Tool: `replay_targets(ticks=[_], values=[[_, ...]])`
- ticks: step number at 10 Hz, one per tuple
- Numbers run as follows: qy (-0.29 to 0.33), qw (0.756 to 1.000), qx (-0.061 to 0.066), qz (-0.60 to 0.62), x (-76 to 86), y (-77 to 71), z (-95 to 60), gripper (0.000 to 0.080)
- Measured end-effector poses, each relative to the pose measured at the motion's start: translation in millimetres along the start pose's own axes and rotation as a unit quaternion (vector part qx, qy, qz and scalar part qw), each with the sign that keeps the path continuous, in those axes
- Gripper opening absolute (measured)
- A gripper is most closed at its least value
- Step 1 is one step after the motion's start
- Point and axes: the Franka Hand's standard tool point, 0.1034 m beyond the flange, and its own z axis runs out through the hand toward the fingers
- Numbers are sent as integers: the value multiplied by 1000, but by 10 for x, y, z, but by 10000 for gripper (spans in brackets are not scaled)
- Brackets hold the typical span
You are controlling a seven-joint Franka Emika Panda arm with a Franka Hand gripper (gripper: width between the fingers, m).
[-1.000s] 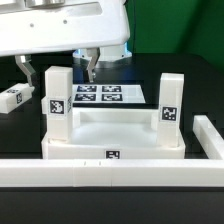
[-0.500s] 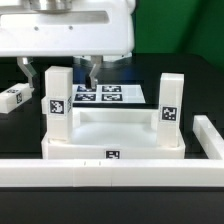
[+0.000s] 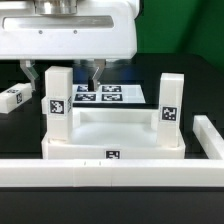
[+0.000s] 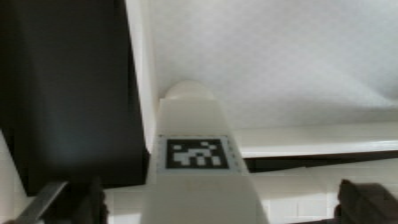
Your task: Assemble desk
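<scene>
On each leg [image 3: 57,85], square tags [image 3: 56,106] (black-and-white).

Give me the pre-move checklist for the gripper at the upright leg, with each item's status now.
1. Gripper open: ok.
2. Leg under the gripper sits between the fingers: ok, as the wrist view shows.
3. Fingers clear of that leg: ok, with a gap on each side.
4. That leg upright in its corner of the tabletop: ok. Fully seated: cannot tell.
5. Second standing leg upright at the exterior view's right: ok.
6. Loose leg lying apart from the gripper: ok.
</scene>
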Motion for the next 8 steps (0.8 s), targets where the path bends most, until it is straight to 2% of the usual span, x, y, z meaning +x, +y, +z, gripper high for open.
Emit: replay_targets(ticks=[3, 6, 8], values=[[0, 1000, 0, -1, 0, -6, 1, 649], [-9, 1000, -4, -4, 32, 109, -45, 649], [-9, 1000, -4, -6, 30, 100, -38, 649]])
